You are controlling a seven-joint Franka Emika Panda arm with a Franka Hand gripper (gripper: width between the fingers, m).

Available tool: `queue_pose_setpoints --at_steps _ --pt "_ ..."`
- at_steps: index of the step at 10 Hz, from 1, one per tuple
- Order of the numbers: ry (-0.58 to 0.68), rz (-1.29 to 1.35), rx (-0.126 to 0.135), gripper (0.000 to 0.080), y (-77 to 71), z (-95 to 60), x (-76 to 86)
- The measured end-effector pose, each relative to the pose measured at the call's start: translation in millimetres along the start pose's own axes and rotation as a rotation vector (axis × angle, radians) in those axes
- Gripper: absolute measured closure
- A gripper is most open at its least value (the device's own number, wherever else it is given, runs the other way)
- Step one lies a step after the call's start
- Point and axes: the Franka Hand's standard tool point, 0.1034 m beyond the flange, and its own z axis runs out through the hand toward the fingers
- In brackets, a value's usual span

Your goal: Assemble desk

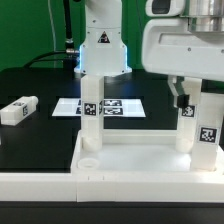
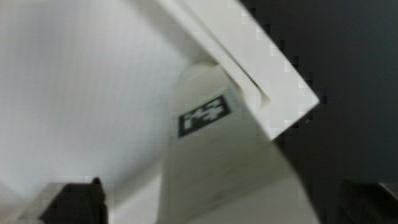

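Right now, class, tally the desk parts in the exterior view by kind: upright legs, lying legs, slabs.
Upright legs: 3
Lying leg: 1
Slab: 1
Total: 5

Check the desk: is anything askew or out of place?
Nothing looks damaged. One leg stands upright in the slab at the exterior view's left, two more legs at its right, by the open gripper. A fourth leg lies on its side on the table, apart from the slab, unfitted.
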Motion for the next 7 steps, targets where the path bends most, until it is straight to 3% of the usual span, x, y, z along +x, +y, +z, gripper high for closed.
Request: queue_pose_setpoints --at_steps 1,3,5,6,7 --pt "0.001 -0.164 0.003 0.0151 3.1 4.4 2.6" --pt "0.001 -0.147 0.004 0.0151 2.4 4.0 2.2" --pt "0.001 -0.124 0.004 0.0376 2.7 4.0 2.5" --pt "0.001 -0.087 0.004 0.0376 2.5 4.1 2.3" --pt "-0.001 0.013 0.005 0.0511 2.4 4.4 2.0"
